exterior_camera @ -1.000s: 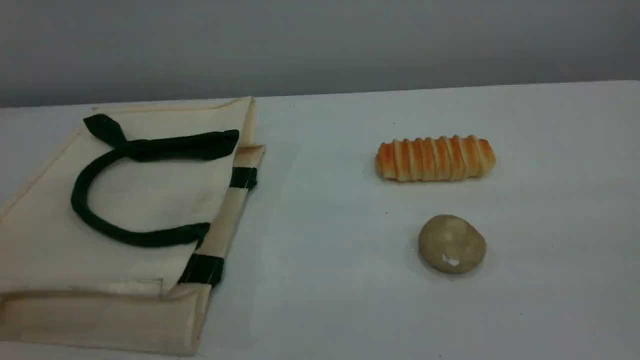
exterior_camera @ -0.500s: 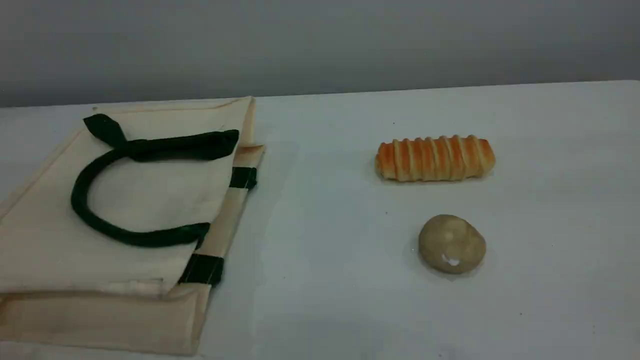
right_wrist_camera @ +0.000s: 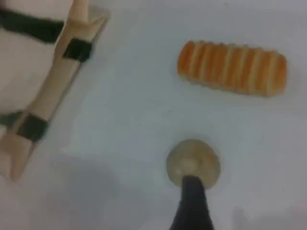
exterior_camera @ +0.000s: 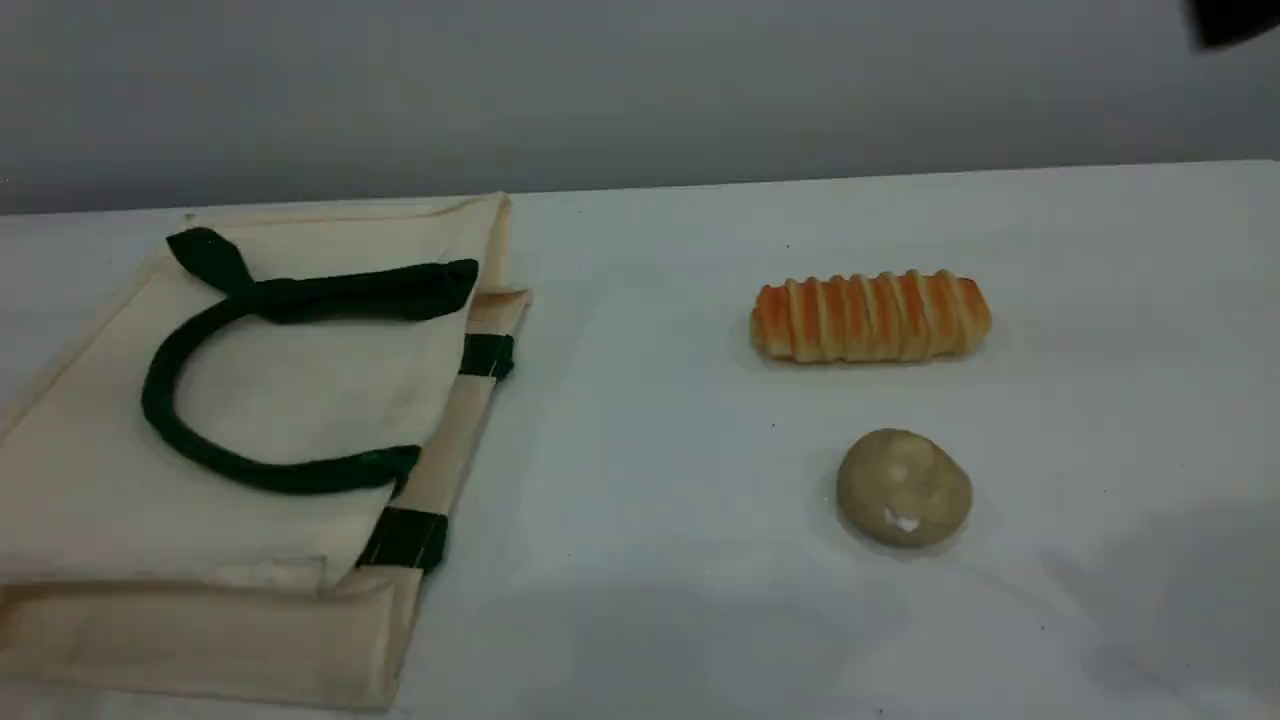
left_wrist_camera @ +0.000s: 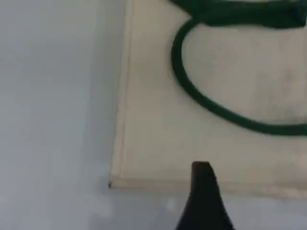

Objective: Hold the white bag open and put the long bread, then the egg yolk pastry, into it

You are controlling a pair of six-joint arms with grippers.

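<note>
The white bag (exterior_camera: 300, 390) lies flat on the table's left side, its dark green handle (exterior_camera: 160, 400) looped on top. To the right lies the long bread (exterior_camera: 870, 315), ridged and orange. The egg yolk pastry (exterior_camera: 903, 488), a round beige ball, sits in front of it. In the left wrist view one dark fingertip (left_wrist_camera: 204, 191) hovers over the bag (left_wrist_camera: 158, 134) near its edge, with the handle (left_wrist_camera: 268, 127) beyond. The right fingertip (right_wrist_camera: 192, 201) hangs high above the pastry (right_wrist_camera: 192, 160), the bread (right_wrist_camera: 232, 67) further off. Neither gripper holds anything.
A dark part of the right arm (exterior_camera: 1235, 20) shows at the scene view's top right corner. A grey wall runs behind the table's far edge. White tabletop (exterior_camera: 650, 450) separates the bag and the two pastries.
A dark part of the right arm has come into the scene's top right corner, and a shadow has spread over the table's front right. Bag, bread and pastry have not moved.
</note>
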